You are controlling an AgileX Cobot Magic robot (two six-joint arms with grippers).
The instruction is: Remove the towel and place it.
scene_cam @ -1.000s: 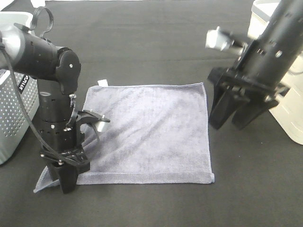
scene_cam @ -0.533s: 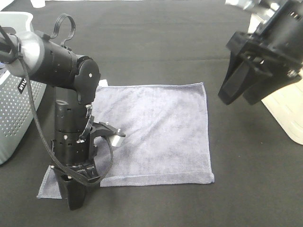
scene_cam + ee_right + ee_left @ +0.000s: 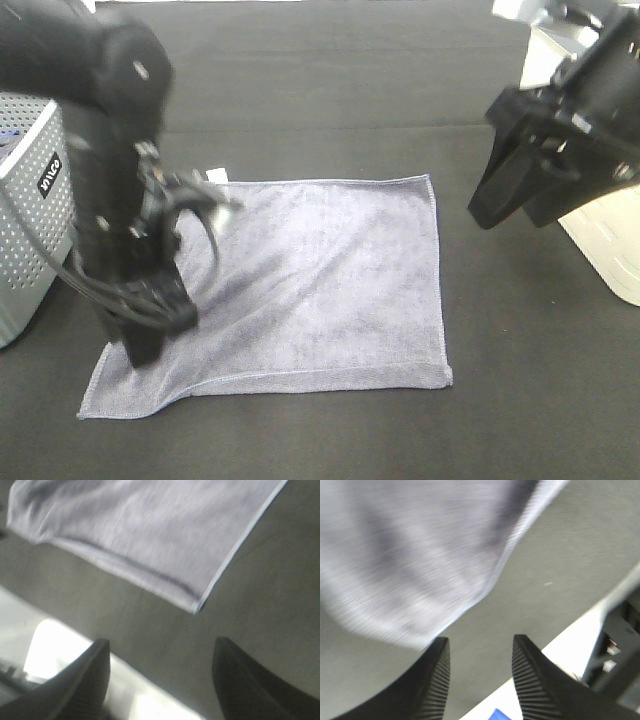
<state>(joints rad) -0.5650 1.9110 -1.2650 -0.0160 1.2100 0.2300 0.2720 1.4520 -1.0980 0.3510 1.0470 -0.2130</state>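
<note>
Soft even light; heavy motion blur over towel (image 3: 420, 555) in both wrist views.

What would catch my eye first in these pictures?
A lavender towel lies spread out on the black table, mid-scene. The big black left gripper, blurred, is over its left edge. The right gripper hangs open beyond its far right corner.

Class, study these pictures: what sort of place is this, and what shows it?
Probably a robot test bench: a left arm and right arm over a black table, one towel spread out, a perforated basket beside it.
</note>
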